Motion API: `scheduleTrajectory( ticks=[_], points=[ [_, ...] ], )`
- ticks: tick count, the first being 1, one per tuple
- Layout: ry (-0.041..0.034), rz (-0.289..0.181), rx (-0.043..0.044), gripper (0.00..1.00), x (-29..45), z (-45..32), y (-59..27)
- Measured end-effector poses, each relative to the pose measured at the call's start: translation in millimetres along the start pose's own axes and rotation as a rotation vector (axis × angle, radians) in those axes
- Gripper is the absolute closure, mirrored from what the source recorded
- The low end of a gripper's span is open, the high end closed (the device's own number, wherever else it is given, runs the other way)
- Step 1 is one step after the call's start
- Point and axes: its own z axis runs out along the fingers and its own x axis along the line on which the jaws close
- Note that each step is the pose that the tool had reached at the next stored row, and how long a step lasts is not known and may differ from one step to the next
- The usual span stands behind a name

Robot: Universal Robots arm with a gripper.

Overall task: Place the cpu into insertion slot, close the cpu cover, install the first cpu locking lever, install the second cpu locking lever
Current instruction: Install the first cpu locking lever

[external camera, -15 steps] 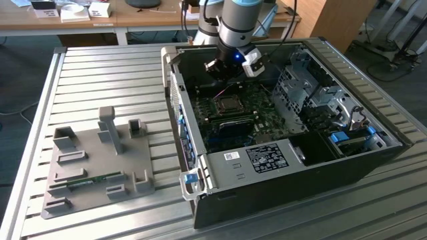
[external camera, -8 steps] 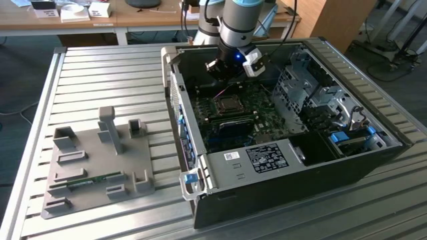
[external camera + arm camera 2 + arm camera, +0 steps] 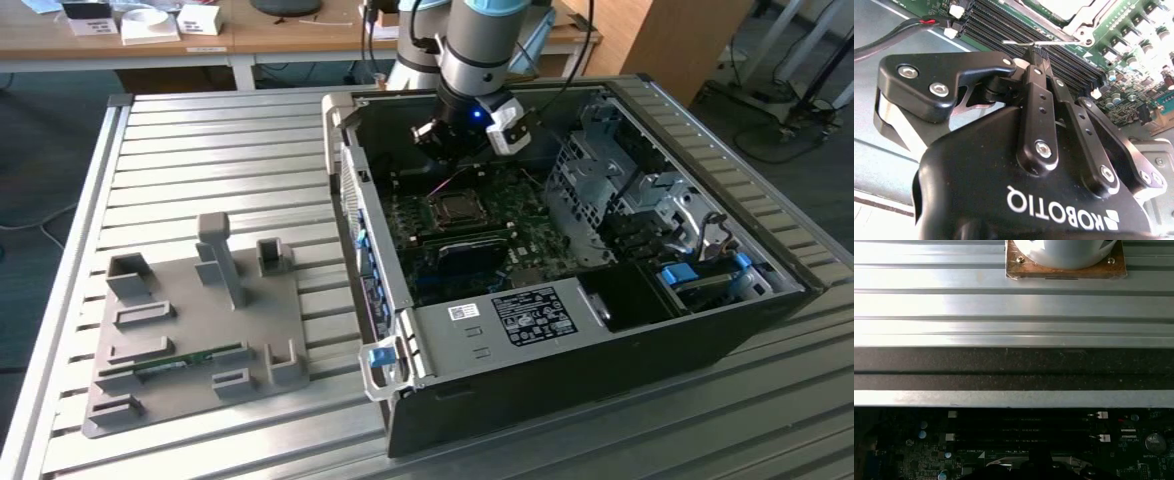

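My gripper (image 3: 454, 165) hangs inside the open computer case, just above the green motherboard (image 3: 534, 235). The insertion slot (image 3: 454, 208) lies just beyond the fingertips, a square socket with a silvery rim. In the second wrist view the gripper (image 3: 1035, 50) is shut, both fingers pressed together. Its tips meet a thin silvery locking lever (image 3: 1014, 43) that sticks out from the socket's edge. Beyond the lever, the cpu cover (image 3: 1081, 30) lies flat on the socket. The pale metal top of the cpu (image 3: 1064, 5) shows through its window.
Long black memory slots (image 3: 1004, 30) run beside the socket, close to the fingertips. A red and black cable (image 3: 904, 30) crosses the case floor. Case walls (image 3: 344, 190) and a drive cage (image 3: 614, 190) hem the board in. A grey fixture plate (image 3: 200, 330) lies at the exterior view's left.
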Motion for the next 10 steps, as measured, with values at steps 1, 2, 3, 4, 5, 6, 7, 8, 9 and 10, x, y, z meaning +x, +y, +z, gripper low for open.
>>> scheduleTrajectory(
  ticks=[1, 2, 3, 4, 5, 6, 7, 8, 9, 10],
  points=[
    [0.0, 0.0, -0.0001, 0.89, 0.0, 0.0, 0.0],
    [-0.0001, 0.0, -0.0002, 0.89, -0.1, 0.1, 0.0],
    [-0.0002, 0.0, -0.0004, 0.89, -0.1, 0.3, 0.0],
    [-0.0004, 0.0, -0.0007, 0.89, 0.0, 0.9, -0.1],
    [-0.0002, 0.0, -0.0005, 0.89, 0.0, 1.2, -0.2],
    [0.0, 0.0, -0.0002, 0.89, 0.0, 1.3, -0.3],
    [-0.0001, 0.0, -0.0002, 0.89, 0.0, 1.5, -0.3],
    [-0.0001, 0.0, -0.0003, 0.89, 0.0, 1.8, -0.4],
    [-0.0001, 0.0, -0.0002, 0.89, 0.1, 2.0, -0.4],
    [0.0, 0.0, -0.0001, 0.89, 0.1, 2.0, -0.5]
  ],
)
